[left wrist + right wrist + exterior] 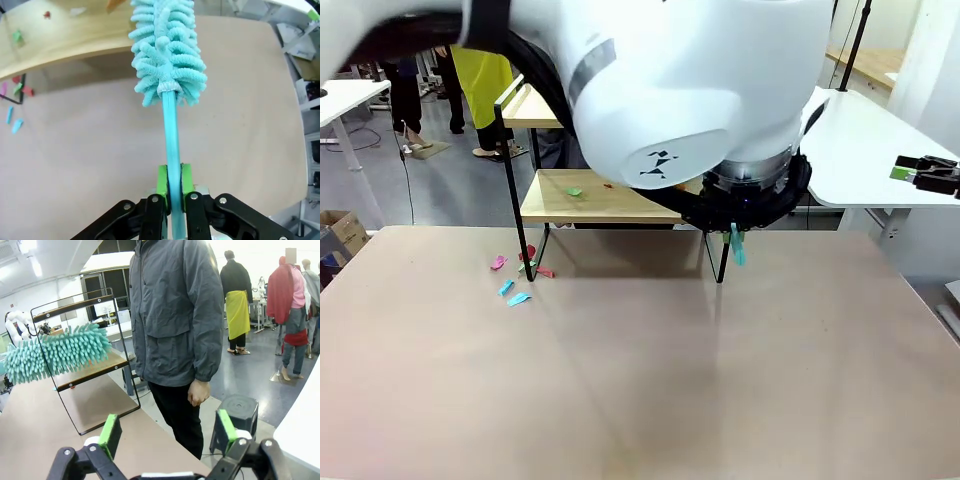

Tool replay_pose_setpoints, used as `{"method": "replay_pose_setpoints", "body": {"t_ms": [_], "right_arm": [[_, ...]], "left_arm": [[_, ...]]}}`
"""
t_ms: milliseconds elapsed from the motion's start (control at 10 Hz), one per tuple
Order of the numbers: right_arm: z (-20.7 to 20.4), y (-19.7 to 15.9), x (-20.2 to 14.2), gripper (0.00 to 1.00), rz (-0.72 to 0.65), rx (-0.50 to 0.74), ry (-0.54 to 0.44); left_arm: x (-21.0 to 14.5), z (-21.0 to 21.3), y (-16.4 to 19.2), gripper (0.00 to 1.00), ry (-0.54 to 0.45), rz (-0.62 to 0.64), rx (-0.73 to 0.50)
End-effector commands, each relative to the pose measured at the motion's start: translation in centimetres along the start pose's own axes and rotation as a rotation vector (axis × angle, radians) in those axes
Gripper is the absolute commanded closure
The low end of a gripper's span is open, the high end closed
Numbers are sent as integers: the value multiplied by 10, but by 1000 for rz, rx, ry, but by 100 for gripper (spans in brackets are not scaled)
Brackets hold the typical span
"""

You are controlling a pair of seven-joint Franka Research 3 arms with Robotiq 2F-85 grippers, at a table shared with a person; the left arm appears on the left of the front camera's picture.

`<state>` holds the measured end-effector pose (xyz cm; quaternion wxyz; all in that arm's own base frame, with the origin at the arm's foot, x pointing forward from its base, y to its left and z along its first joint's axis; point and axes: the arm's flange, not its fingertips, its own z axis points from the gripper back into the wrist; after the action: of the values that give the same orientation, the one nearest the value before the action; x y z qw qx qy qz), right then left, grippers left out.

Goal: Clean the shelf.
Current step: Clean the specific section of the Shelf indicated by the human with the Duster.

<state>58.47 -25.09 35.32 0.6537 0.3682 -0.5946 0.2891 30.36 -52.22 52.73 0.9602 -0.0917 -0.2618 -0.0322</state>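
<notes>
Two light wooden boards in a thin black frame make up the shelf [620,205], which stands on four slim legs at the far edge of the tabletop [640,400], left of its middle. I judge it stiff but light. The boards will not give under a wipe, yet a hard sideways push could slide the legs or rock the whole rack. The boards look too broad to pinch. If it needs steadying, the sensible hold is a raised end rail or an upright of the frame.

Small coloured scraps [574,191] lie on the lower board, and more scraps [515,285] lie on the tabletop by the shelf's front left leg. They look paper-thin and should flick away at a light touch.

The left arm's jaws are clenched on the thin teal handle of a duster [167,50], low on the stick. Its fluffy head reaches the front edge of the lower board [60,42]. The head is soft and weighs little, so it will bend around the rails. The smooth stick could twist in so narrow a hold, so gentle strokes suit it.

The right arm's jaws are released and spread wide with nothing between them, off beyond the tabletop's far right corner. A person [170,315] stands just past the shelf's end.
</notes>
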Motion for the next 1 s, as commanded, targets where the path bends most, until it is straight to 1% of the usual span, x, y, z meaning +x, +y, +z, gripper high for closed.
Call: {"method": "replay_pose_setpoints", "body": {"t_ms": [0, 200, 400, 500, 600, 700, 800, 900], "right_arm": [[-1, 0, 3, 0, 5, -2, -5], [-1, 0, 3, 0, 5, -2, -5], [-1, 0, 3, 0, 5, -2, -5], [-1, 0, 3, 0, 5, -2, -5], [-1, 0, 3, 0, 5, -2, -5], [-1, 0, 3, 0, 5, -2, -5], [-1, 0, 3, 0, 5, -2, -5], [-1, 0, 3, 0, 5, -2, -5]], "left_arm": [[12, -9, -14, 87, 3, 23, -15], [15, -27, -12, 87, 65, 10, 20], [16, -38, -9, 87, 96, 2, 43], [19, -40, -5, 87, 144, -5, 76], [9, -41, -6, 87, 70, 17, 36], [9, -41, -6, 87, 70, 17, 36], [11, -46, -5, 87, 93, 11, 55], [21, -39, 0, 87, 90, -16, 98]]}}
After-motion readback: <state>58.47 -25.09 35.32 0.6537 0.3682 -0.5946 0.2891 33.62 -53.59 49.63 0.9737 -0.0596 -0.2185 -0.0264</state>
